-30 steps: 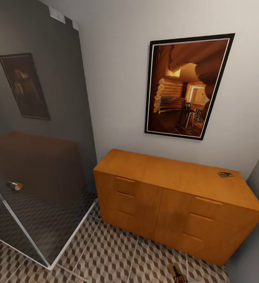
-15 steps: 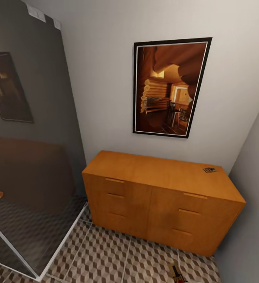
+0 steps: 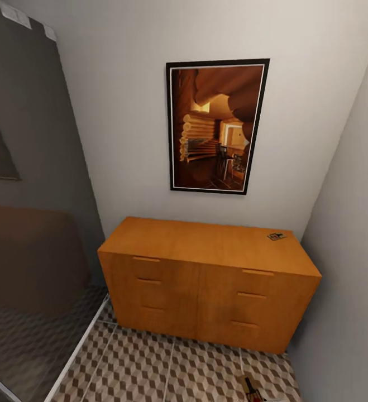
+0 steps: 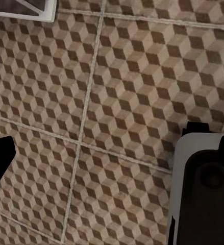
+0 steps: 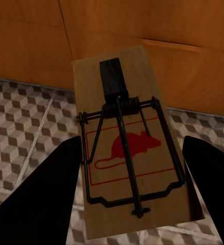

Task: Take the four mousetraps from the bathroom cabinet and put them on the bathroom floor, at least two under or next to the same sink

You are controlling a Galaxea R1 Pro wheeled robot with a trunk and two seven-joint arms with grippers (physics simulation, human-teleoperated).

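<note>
The orange-brown cabinet (image 3: pixel 206 279) stands against the back wall with its drawers closed. One mousetrap (image 3: pixel 277 236) lies on its top near the far right corner. In the right wrist view, a second mousetrap (image 5: pixel 129 153) with a red mouse print sits between the dark fingers (image 5: pixel 35 204) of my right gripper (image 5: pixel 132 148), which is shut on it, low over the cube-pattern bathroom floor (image 5: pixel 25 117) in front of the cabinet. That held trap (image 3: pixel 251 387) also shows at the head view's lower edge. My left gripper (image 4: pixel 106 194) hangs open over the bare tiles (image 4: pixel 117 76). The sink is out of view.
A dark glass shower screen (image 3: pixel 33 223) with a white floor rail closes off the left side. A grey wall (image 3: pixel 351 251) runs close along the cabinet's right end. A framed picture (image 3: pixel 217 128) hangs above the cabinet. Tiled floor lies open in front.
The head view has swung to the right, so the cabinet, picture and glass screen sit further left in the frame. The mousetrap on the cabinet top has not moved.
</note>
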